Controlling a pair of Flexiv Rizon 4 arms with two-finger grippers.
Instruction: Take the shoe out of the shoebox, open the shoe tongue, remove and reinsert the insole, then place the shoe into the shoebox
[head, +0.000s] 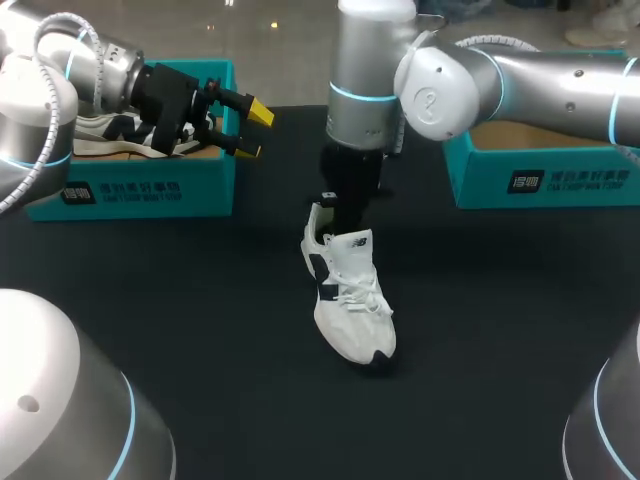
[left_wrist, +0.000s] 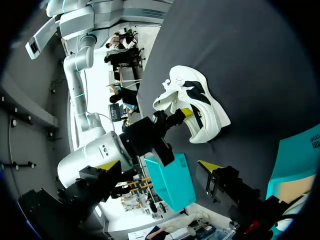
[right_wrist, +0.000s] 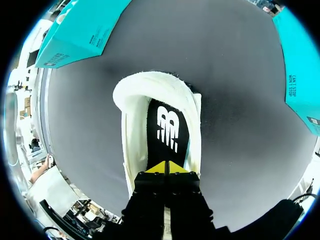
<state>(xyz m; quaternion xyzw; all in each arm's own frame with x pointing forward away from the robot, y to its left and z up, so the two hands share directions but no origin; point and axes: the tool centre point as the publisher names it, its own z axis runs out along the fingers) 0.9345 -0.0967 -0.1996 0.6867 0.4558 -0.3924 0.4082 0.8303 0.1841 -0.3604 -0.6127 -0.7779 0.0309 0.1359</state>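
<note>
Nearest my head camera, both arms come in: the left arm (head: 60, 70) from the left, the right arm (head: 480, 80) from the right, reaching to the middle. Under them lies the black table (head: 200, 310). Two teal boxes sit at its far side: the left shoebox (head: 130, 190), with a second shoe (head: 110, 135) in it, and the right shoebox (head: 540, 180). Between them, apart from both, the white shoe (head: 350, 300) stands on its sole, toe toward me. The right gripper (right_wrist: 167, 167) dips into its opening, yellow tips pressed together over the black insole (right_wrist: 167, 130); whether they pinch it I cannot tell. The left gripper (head: 252, 131) hangs over the left shoebox's right end, fingers wide apart, holding nothing.
</note>
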